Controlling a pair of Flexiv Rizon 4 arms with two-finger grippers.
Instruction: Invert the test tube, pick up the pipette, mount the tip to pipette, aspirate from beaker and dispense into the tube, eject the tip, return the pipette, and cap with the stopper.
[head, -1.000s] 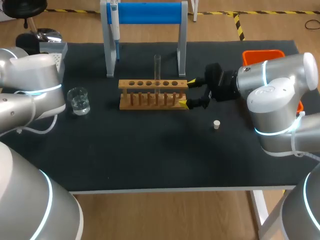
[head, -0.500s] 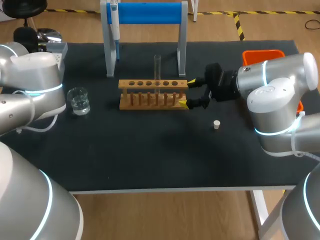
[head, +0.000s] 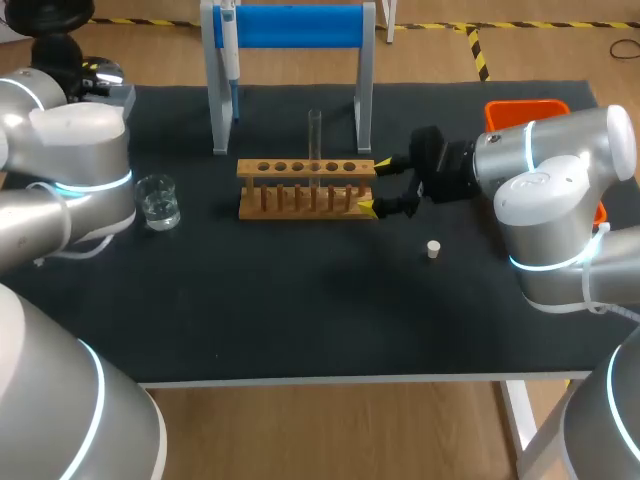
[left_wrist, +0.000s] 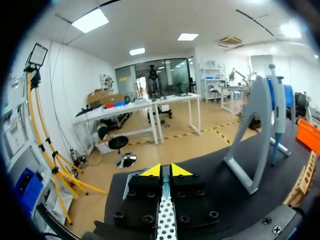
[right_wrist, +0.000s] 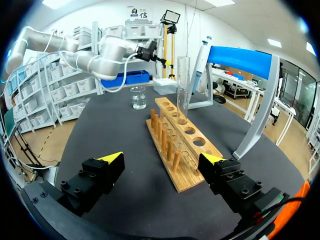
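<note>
- The right fingers (head: 375, 185) are being held wide apart, clamped on nothing, with the right end of the wooden rack (head: 305, 186) lying between them.
- The test tube (head: 315, 138) is standing in a middle hole of the rack, its long axis vertical. It is left of the right fingers and is being seen straight ahead of them in the right wrist view (right_wrist: 183, 90).
- The right arm is being judged the nearer one for a tube grasp.
- The left fingers (left_wrist: 165, 172) are being held closed on a small, clear thing, most likely a pipette tip, at the far left of the worktop (head: 300, 320).
- The pipette (head: 229, 45) is hanging on the blue stand (head: 290, 25), just behind the rack, which is limiting room on the far side.
- Open worktop is lying on the near side. The stopper (head: 433, 249) is sitting near-right and the beaker (head: 157, 200) left.
</note>
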